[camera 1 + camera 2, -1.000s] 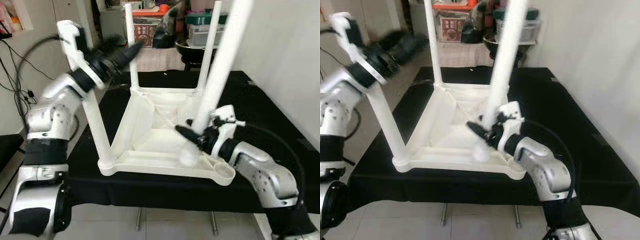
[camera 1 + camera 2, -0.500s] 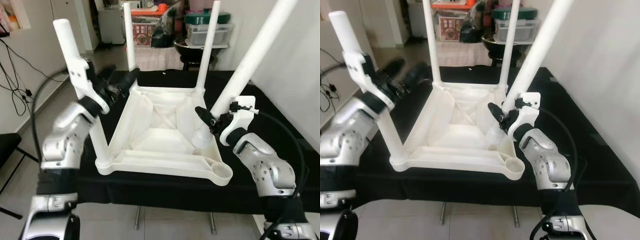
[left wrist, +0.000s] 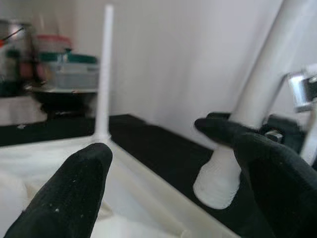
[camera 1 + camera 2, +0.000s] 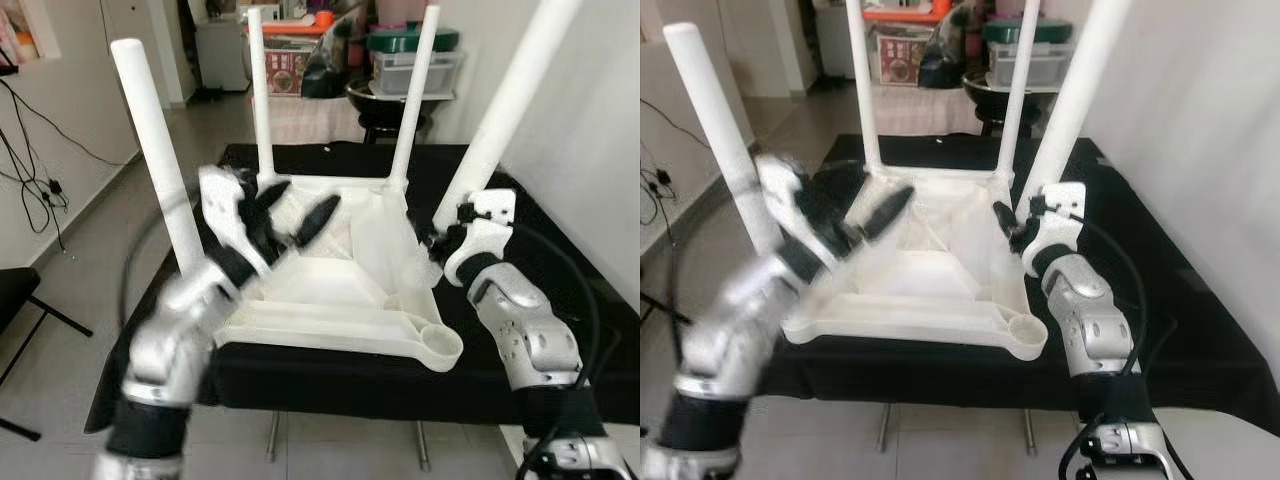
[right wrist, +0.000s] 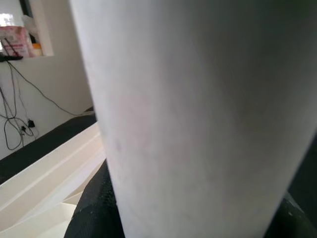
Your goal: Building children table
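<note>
A white children's table top [image 4: 330, 290] lies upside down on the black table [image 4: 560, 250]. Three white legs stand up from it: front left [image 4: 150, 140], back left [image 4: 260, 90], back right [image 4: 415, 90]. The front right corner socket [image 4: 443, 343] is empty. My right gripper [image 4: 437, 240] is shut on the fourth leg [image 4: 510, 110], which leans up to the right with its threaded end [image 3: 218, 183] near the top's right rim. My left gripper [image 4: 295, 215], blurred, hovers open over the middle of the top, its black fingers [image 3: 74, 193] spread wide.
A white wall [image 4: 590, 120] runs close along the table's right side. Behind the table stand a dark stool with a pan [image 4: 395, 100] and stacked containers [image 4: 415, 55]. Cables [image 4: 40, 170] hang on the left wall above a black stand [image 4: 20, 290].
My left arm has swung from beside the front left leg to over the middle of the top. The held leg's lower end has shifted toward the right rim.
</note>
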Robot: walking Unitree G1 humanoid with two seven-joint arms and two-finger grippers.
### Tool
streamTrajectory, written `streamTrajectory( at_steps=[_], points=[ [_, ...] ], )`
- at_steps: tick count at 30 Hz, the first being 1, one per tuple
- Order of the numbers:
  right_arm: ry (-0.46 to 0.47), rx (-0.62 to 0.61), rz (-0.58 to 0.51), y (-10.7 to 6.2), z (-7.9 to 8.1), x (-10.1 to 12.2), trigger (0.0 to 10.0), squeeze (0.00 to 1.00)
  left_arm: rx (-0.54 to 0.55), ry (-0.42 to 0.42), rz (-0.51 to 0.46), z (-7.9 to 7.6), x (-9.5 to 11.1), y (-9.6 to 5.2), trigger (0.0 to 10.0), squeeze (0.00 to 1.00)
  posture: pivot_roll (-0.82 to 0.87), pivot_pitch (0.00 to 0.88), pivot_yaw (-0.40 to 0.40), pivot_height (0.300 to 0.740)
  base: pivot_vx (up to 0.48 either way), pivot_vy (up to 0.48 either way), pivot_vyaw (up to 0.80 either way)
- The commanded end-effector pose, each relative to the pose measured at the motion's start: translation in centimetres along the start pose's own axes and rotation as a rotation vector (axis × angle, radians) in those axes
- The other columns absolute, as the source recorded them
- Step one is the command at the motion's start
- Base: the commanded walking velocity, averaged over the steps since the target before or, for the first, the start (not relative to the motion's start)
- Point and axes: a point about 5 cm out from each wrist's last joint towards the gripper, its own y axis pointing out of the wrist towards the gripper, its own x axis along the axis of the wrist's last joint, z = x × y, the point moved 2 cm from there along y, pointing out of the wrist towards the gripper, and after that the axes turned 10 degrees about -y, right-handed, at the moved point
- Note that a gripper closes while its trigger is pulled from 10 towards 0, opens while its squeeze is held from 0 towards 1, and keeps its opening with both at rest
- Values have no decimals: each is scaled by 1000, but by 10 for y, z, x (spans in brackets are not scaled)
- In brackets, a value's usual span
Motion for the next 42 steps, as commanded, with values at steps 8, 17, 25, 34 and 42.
streamTrajectory(
  at_steps=[8,17,25,34,42],
  points=[
    [20,231,-15,-27,72,-27,10000,0,221,-74,114,3,-45,-59,10000,0,-71,0,-41,740,0,0,0],
    [13,320,-20,-46,102,-39,10000,0,279,-93,129,-7,-51,-95,10000,0,-58,0,-41,740,0,-398,0],
    [-7,336,-11,-37,104,-43,10000,0,348,-93,99,0,-57,-97,10000,0,-56,0,-44,740,0,-465,0],
    [21,341,-30,-34,104,-40,10000,0,409,-46,99,5,-52,-99,10000,0,-39,0,-47,740,0,0,0],
    [-25,402,-57,-34,107,-36,10000,0,447,-30,105,10,-51,-103,10000,0,-24,0,-43,740,0,0,200]
  ],
)
